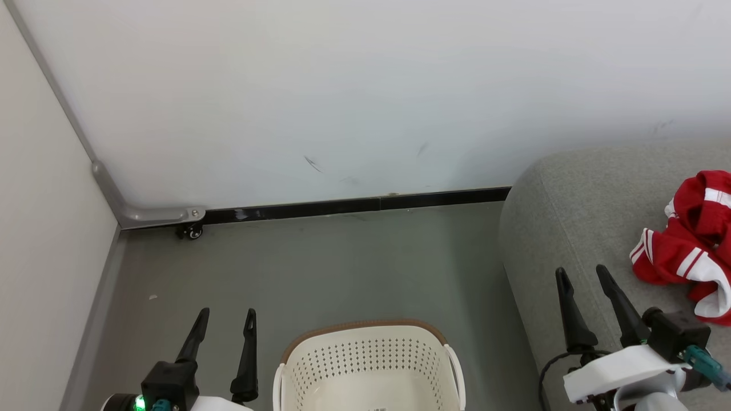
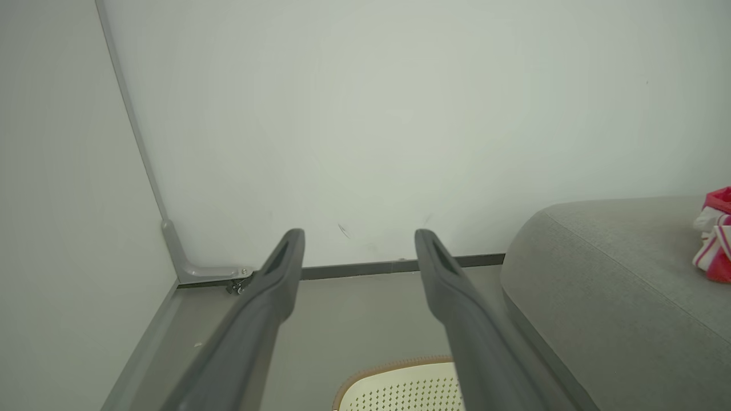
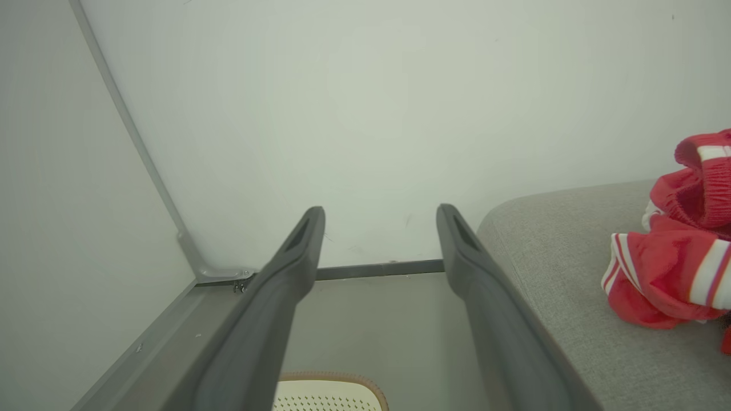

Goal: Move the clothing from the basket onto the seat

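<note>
Clothing (image 1: 685,251) isn't in the basket (image 1: 368,365); what shows of its inside is bare. Left gripper (image 1: 227,313) sits left of the basket and right gripper (image 1: 582,271) right of it, both with fingers apart and empty. Farther right of the basket, the crumpled red-white heap lies on the seat (image 1: 571,228), up-right of the right fingers, so the right arm is nearer. No clear long axis.

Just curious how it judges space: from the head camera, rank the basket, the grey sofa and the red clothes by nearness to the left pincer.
From the left pincer:
1. Basket, just to its right.
2. Grey sofa, further right.
3. Red clothes, far right, lying on the sofa.
</note>
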Motion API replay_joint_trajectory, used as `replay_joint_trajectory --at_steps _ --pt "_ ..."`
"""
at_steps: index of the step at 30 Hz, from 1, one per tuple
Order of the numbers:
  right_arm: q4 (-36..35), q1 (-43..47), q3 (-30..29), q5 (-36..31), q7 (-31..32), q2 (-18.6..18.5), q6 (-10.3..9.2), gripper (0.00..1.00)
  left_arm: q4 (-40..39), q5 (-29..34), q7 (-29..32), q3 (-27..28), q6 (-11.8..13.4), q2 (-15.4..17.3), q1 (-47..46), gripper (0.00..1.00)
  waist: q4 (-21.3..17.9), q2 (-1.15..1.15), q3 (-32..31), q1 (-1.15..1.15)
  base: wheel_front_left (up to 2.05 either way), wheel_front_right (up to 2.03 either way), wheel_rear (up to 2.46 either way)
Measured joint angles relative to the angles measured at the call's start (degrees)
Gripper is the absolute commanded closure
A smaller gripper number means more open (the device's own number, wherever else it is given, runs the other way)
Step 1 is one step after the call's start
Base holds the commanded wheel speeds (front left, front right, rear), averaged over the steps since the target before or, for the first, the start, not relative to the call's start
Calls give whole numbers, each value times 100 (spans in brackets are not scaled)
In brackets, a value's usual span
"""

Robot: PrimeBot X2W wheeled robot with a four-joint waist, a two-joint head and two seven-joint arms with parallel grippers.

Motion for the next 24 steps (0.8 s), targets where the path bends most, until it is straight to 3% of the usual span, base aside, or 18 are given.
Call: replay_joint_trajectory --at_steps 24 --pt "-686 728 -127 -482 56 377 0 0 219 -1 0 45 8 -52 25 0 83 0 -3 0 0 0 0"
